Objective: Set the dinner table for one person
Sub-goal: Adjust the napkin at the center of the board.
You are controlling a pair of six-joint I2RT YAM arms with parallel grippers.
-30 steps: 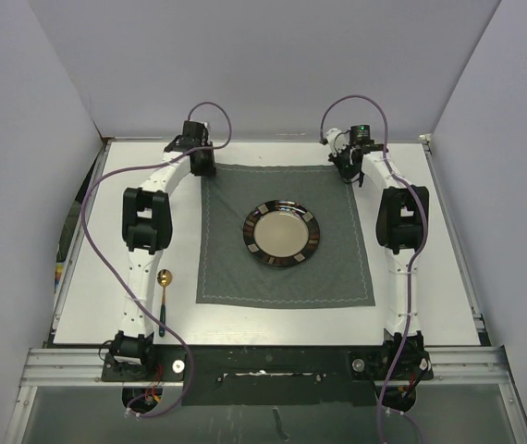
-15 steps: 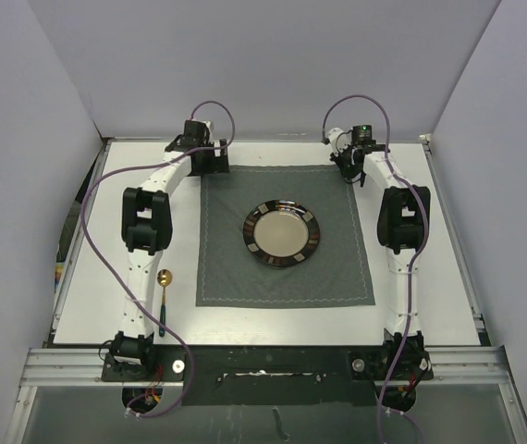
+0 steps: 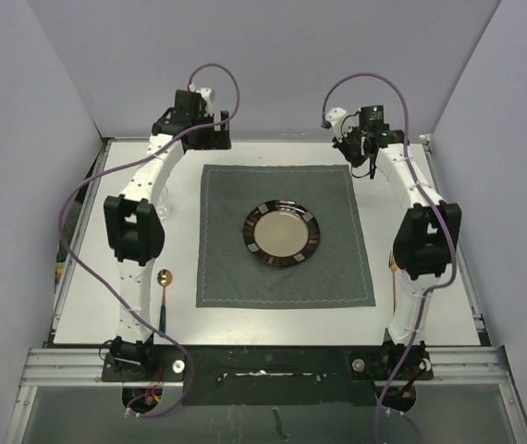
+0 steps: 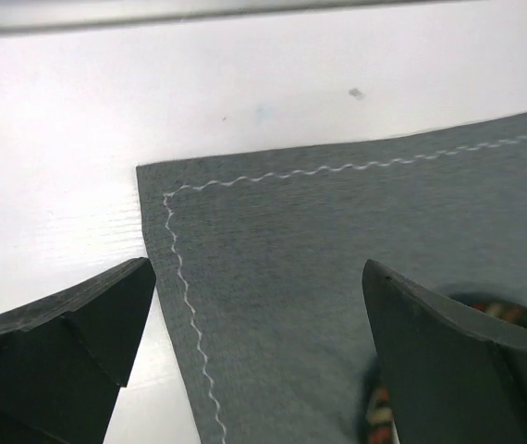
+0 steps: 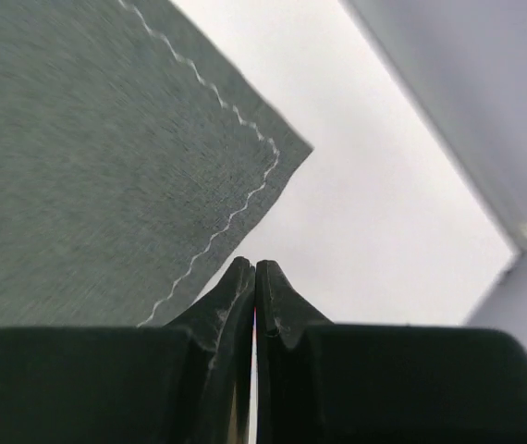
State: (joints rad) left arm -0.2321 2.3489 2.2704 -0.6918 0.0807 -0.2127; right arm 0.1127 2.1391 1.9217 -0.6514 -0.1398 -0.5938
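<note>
1. Dinner table counter [image 3: 282,326]: matte white rectangle, flat, underlying everything in view.
2. Placemat [image 3: 236,259]: dark grey stitched cloth, centred; round glossy plate [image 3: 281,232] on it.
3. Left fingers [image 4: 69,324] spread wide, empty; right fingers [image 5: 234,296] clenched, empty.

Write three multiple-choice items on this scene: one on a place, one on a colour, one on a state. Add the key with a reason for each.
1. Where does the plate lie?
A. off the mat, far left
B. in the middle of the placemat
C. against the back wall

2. What colour is the bowl of the spoon?
A. gold
B. red
C. blue

3. How does the left claw stand?
A. shut on the placemat's corner
B. shut on the spoon
C. open, above the placemat's corner

Key:
1 B, the plate sits centred on the grey cloth.
2 A, the bowl shines gold above a dark handle.
3 C, the wrist view shows its jaws wide apart, holding nothing, the stitched corner below.
</note>
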